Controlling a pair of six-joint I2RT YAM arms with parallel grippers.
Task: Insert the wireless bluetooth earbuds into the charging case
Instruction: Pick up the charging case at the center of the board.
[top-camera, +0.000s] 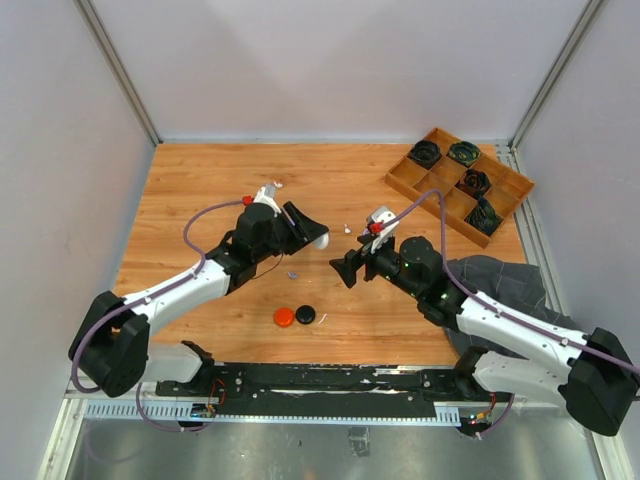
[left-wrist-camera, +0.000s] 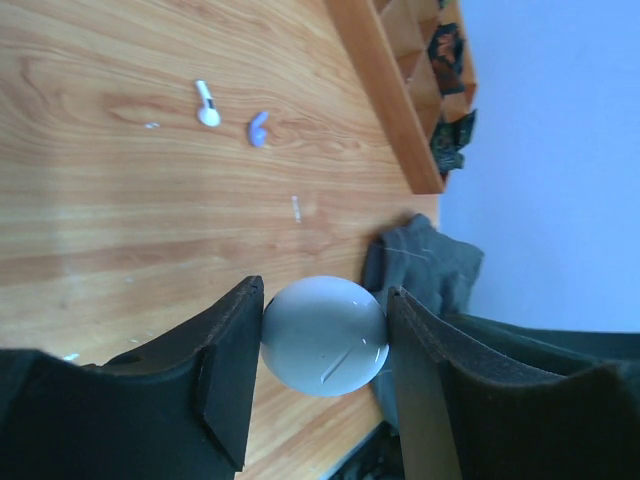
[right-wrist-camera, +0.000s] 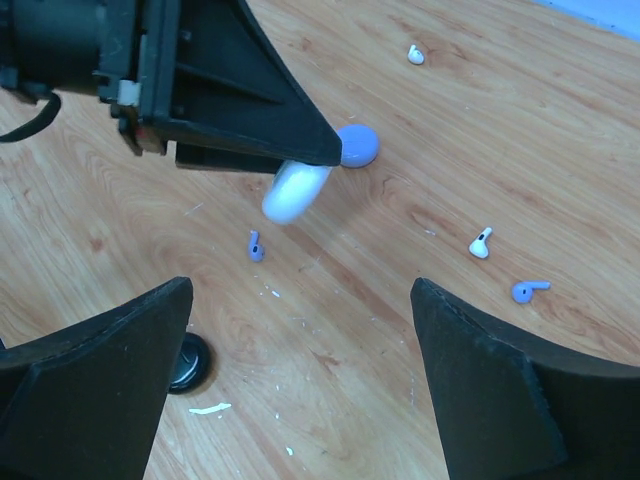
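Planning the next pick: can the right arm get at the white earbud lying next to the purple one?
Probably yes. The right fingers stand open above the table, and the white earbud lies on bare wood, apart from the purple earbud, nothing covering it.

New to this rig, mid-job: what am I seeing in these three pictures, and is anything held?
Two robot arms stand at the near edge of a wooden table. The wide picture looks down from above; the other two come from a camera on each wrist. The left jaws clamp a rounded white case, probably the charging case. The right jaws stand open and empty. On the table lie white and purple earbuds, two round pucks, a compartment tray and a grey cloth.
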